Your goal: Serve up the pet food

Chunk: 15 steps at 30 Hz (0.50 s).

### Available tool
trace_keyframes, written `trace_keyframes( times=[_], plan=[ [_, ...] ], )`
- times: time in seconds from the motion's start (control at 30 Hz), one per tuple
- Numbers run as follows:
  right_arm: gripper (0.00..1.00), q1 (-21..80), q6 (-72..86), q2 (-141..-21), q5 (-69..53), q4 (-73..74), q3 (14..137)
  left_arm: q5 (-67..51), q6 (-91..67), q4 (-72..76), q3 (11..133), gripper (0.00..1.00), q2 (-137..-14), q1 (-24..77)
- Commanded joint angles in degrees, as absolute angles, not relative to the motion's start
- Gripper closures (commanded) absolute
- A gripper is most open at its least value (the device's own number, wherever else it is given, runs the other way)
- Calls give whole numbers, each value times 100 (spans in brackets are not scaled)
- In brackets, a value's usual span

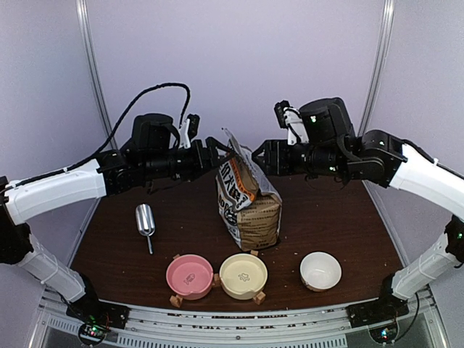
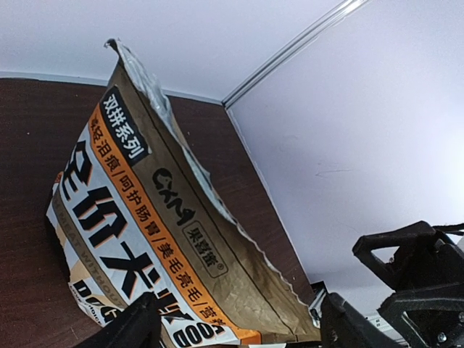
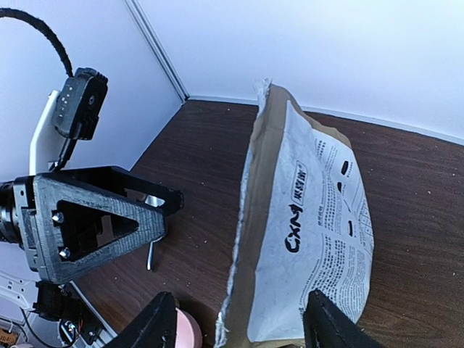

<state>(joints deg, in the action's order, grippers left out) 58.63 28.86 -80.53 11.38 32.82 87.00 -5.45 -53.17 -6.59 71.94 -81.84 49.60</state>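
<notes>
The kraft-brown pet food bag [image 1: 246, 199] with an orange band stands upright mid-table, its torn top edge pointing up. No kibble shows; the pet food is hidden inside. My left gripper [image 1: 217, 152] is open just left of the bag's top. My right gripper [image 1: 263, 156] is open just right of it. In the left wrist view the bag [image 2: 159, 232] lies between the open fingers [image 2: 134, 328]. In the right wrist view its white back [image 3: 319, 217] lies between the open fingers [image 3: 328, 326]. Neither gripper touches the bag.
A metal scoop [image 1: 145, 220] lies on the table left of the bag. A pink bowl [image 1: 190, 275], a cream bowl [image 1: 243, 275] and a white bowl [image 1: 320, 270] stand in a row near the front edge. White walls close in the back and sides.
</notes>
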Motion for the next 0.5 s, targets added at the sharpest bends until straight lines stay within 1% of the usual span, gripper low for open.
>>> trace_keyframes(
  times=[0.0, 0.17, 0.27, 0.37, 0.47],
  plan=[
    [40, 5647, 3113, -7824, 1370, 3333, 8351, -725, -5368, -290, 7471, 22, -8320, 4967],
    [40, 5479, 3298, -7573, 1296, 3202, 7852, -675, -5317, -416, 7599, 23, -8390, 4966],
    [43, 5467, 3318, -7546, 1205, 3090, 7655, -679, -5299, -401, 7611, 24, -8383, 4966],
    [48, 5472, 3323, -7668, 1007, 3056, 7591, -705, -5267, -351, 7611, 25, -8376, 4966],
    [55, 5488, 3327, -7827, 633, 2926, 7554, -805, -5236, -319, 7645, 25, -8391, 4966]
  ],
)
